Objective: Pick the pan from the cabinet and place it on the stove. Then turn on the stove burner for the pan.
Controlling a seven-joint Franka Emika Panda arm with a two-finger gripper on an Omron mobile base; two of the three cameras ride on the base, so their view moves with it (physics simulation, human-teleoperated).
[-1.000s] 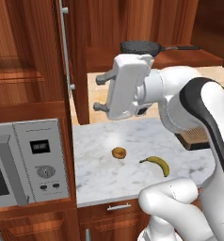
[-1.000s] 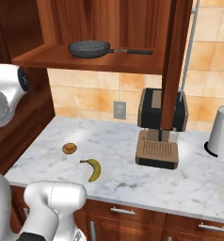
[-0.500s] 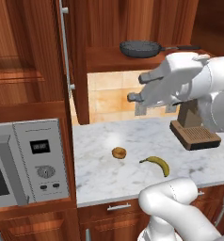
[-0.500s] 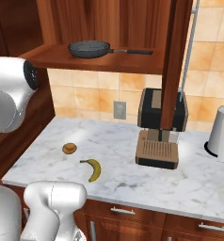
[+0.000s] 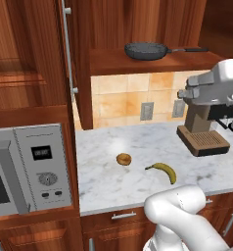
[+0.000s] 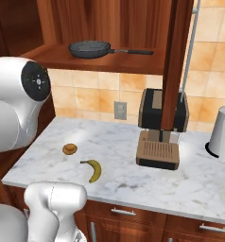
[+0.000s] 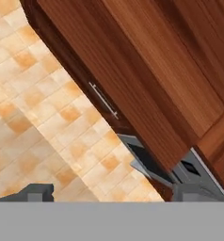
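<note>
While cabinet [image 5: 138, 59] stands open, pan [image 5: 147, 50] sits on shelf.

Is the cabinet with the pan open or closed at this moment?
Open. The cabinet shows its bare shelf, its door swung aside, and the pan sits upright there in plain sight.

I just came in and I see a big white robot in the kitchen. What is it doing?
The robot arm isn't holding anything right now. The dark pan sits on the shelf of the open cabinet, handle pointing right. The arm's hand hangs at the right, near the coffee machine, below the shelf. Its pincer is open and empty. A banana and a small round brown thing lie on the marble counter.
</note>
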